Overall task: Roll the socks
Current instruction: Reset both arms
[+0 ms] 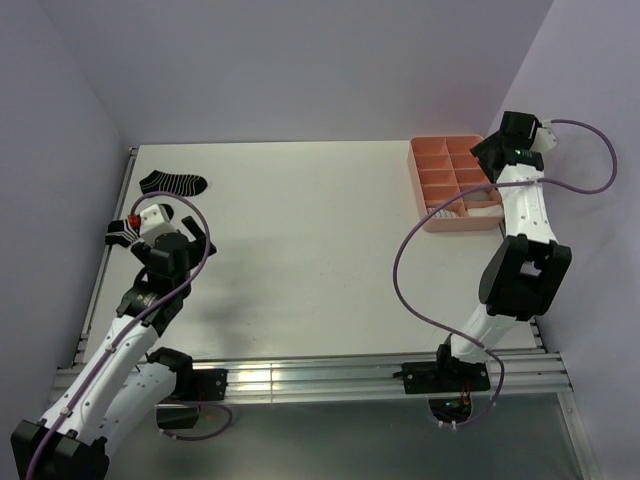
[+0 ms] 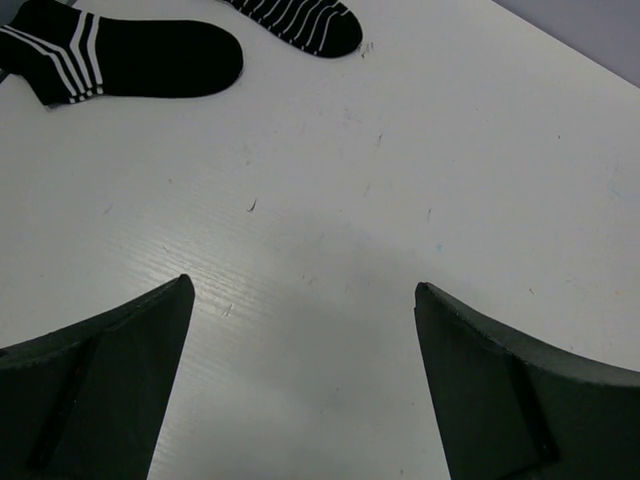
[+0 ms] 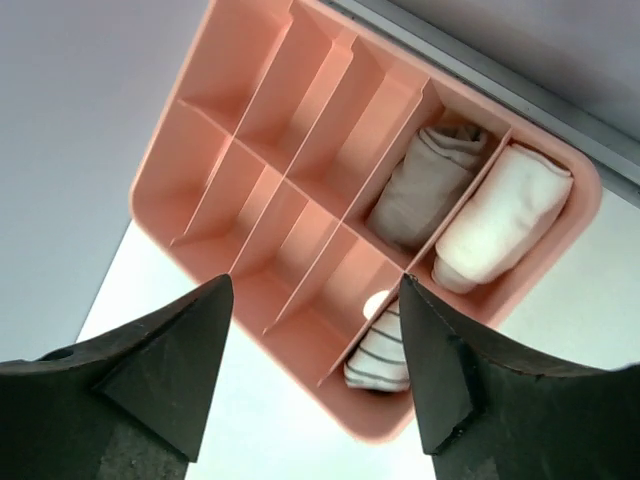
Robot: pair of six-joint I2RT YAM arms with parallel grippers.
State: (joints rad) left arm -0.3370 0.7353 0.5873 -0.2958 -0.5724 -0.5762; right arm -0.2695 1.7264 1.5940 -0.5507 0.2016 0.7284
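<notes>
The left arm's jaws (image 2: pixel 302 290) stand spread wide, one dark finger at each lower corner of its wrist view. They hang over a bare stretch of the white table (image 2: pixel 400 180), holding nothing and touching nothing. The right arm's jaws (image 3: pixel 315 285) are also spread apart and grip nothing. They hang above a pink plastic tray (image 3: pixel 205 130) that thin walls divide into compartments. In the top view this tray (image 1: pixel 417 165) sits at the far right of the table. There are five socks in all, two loose and three rolled. The two loose ones lie flat at the far left of the table, ahead of the left jaws and apart from them. One is a black ankle sock with three white bands near its cuff (image 2: pixel 130 55), and in the top view the left wrist partly covers it. The other is a black sock with thin white stripes (image 2: pixel 300 25), lying just beyond the first, further from the arm. The three rolled socks sit in the end of the tray nearest the arm bases, one to a compartment. A pale taupe roll (image 3: pixel 430 185) and a plain white roll (image 3: pixel 500 215) lie side by side, the white one in the corner compartment. A white roll with thin dark stripes (image 3: pixel 380 355) lies in the neighbouring row beside the white one.
</notes>
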